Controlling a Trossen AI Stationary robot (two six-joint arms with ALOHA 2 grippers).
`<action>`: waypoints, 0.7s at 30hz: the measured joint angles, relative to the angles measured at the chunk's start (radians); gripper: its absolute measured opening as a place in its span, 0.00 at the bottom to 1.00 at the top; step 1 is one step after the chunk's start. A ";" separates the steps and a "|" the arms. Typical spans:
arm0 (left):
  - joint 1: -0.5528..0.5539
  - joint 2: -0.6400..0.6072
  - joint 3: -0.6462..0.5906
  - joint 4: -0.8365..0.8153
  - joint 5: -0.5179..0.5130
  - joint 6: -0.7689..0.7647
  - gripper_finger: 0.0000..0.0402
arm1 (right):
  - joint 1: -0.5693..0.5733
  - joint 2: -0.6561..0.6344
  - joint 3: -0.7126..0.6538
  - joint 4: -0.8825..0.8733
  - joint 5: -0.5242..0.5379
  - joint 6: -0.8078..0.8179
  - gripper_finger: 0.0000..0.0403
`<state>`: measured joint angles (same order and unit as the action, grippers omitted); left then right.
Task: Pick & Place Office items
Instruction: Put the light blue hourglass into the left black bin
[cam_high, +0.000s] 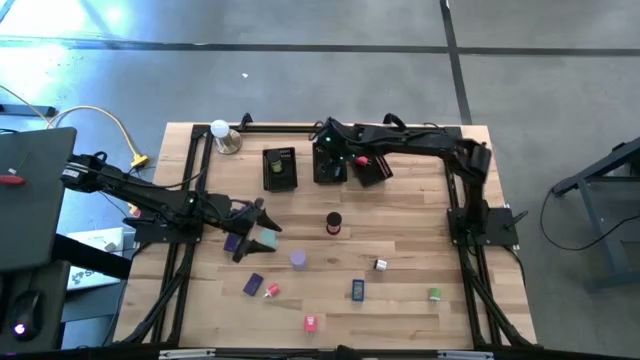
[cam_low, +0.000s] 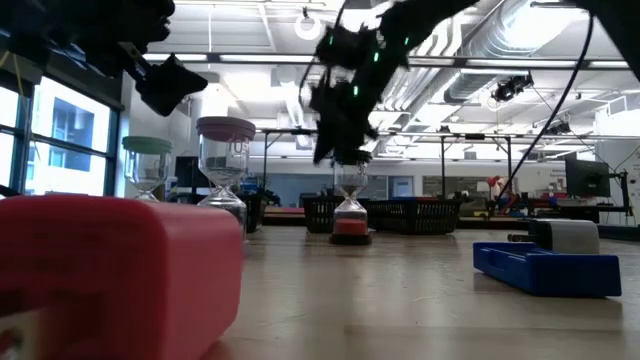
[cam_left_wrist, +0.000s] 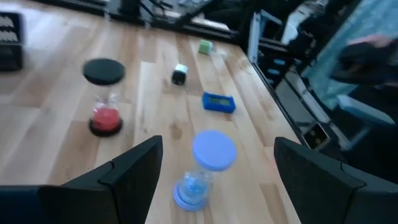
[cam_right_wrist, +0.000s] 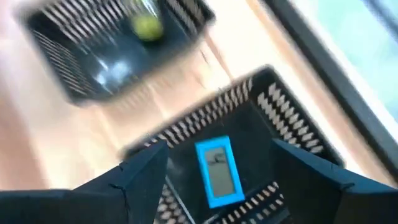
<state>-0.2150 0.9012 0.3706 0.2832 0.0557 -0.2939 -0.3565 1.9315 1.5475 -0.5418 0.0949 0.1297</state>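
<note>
My right gripper (cam_high: 328, 150) hangs open over the middle one of three black mesh baskets (cam_high: 330, 168) at the table's far side. In the right wrist view a small blue piece (cam_right_wrist: 219, 171) lies on that basket's floor, below and between the open fingers, untouched. My left gripper (cam_high: 262, 225) stands open above the table's left half, holding nothing. Ahead of it a blue-topped hourglass (cam_left_wrist: 208, 168) stands upright on the wood. More office items lie loose on the near half: a blue piece (cam_high: 358, 289), a green one (cam_high: 435, 294) and a red one (cam_high: 311, 322).
The left basket (cam_high: 280, 168) holds a yellow-green piece (cam_right_wrist: 146, 26); the right basket (cam_high: 372, 168) shows something red. A black-topped hourglass with red sand (cam_high: 333, 223) stands mid-table. A white ball on a metal base (cam_high: 222, 135) sits at the far left corner. Dark frame rails run along both table sides.
</note>
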 joint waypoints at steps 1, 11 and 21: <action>0.000 0.000 0.000 0.003 -0.009 0.000 0.75 | 0.014 -0.026 0.000 0.000 0.007 0.000 0.67; 0.000 -0.006 0.000 0.013 -0.035 0.065 0.75 | 0.250 -0.223 0.000 -0.108 0.060 0.082 0.67; 0.000 -0.009 0.000 0.033 -0.026 0.064 0.75 | 0.528 -0.242 -0.018 -0.208 0.392 0.245 0.67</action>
<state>-0.2146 0.8921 0.3706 0.3159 0.0292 -0.2300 0.1713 1.6897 1.5298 -0.7500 0.4871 0.3743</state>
